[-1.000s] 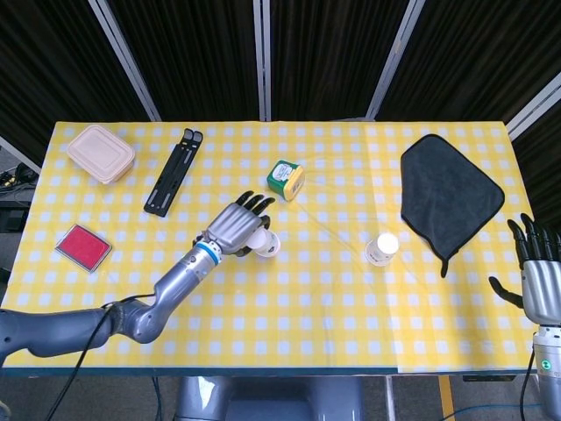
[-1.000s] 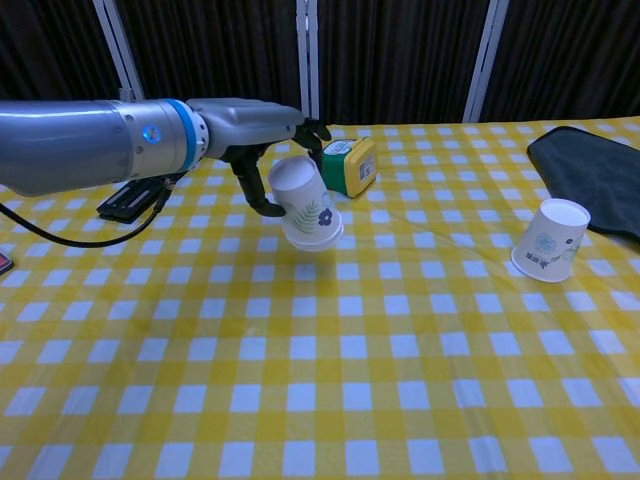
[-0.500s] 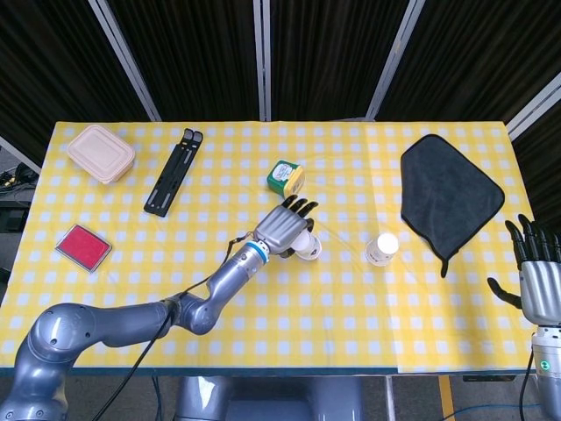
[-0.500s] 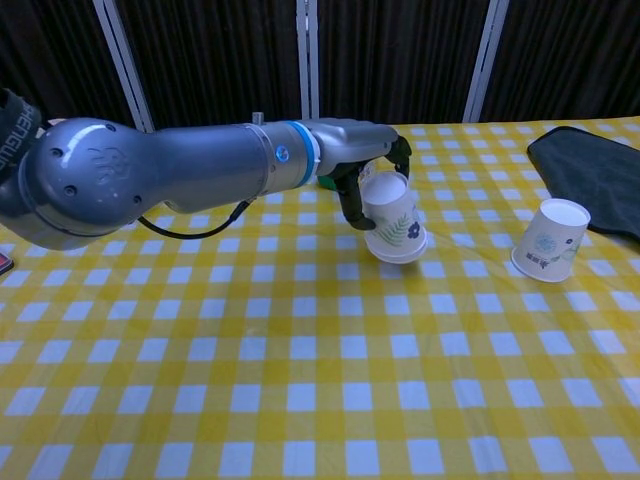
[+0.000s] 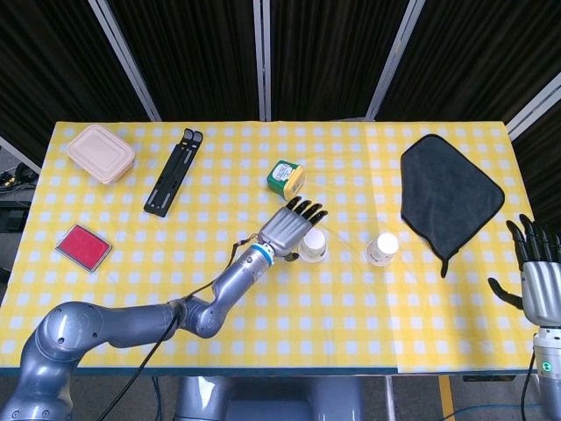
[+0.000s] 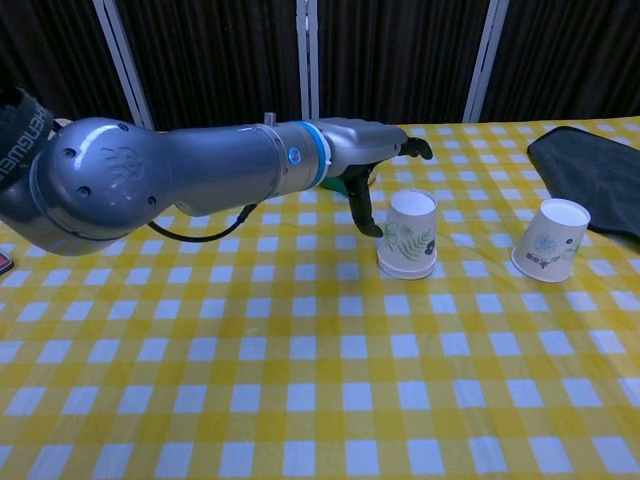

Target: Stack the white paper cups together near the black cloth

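Head view shows my left hand (image 5: 287, 231) out over the middle of the yellow checked table (image 5: 263, 307), its back turned up toward the camera. My fingers (image 5: 307, 209) are spread and straight, and they hold nothing. Just beside them, on the side toward the black cloth (image 5: 447, 191), stands a white paper cup (image 5: 314, 245), mouth down on the table. In the chest view that cup (image 6: 408, 235) shows a leaf print on its wall, and my thumb hangs close to its left side without clearly touching it; the rest of my left hand (image 6: 365, 150) reaches above and behind it.

The second white paper cup (image 5: 381, 248) is near the first, between it and the cloth, also with its base up. In the chest view it (image 6: 547, 240) stands square on the table.

My right hand (image 5: 536, 272) is at the table's right edge, upright, fingers parted and holding nothing.

Farther back, a green tin (image 5: 286, 178) lies just beyond my left hand. A black folded stand (image 5: 173, 171), a beige lidded box (image 5: 101, 153) and a red pad (image 5: 83, 246) are well off to the left.
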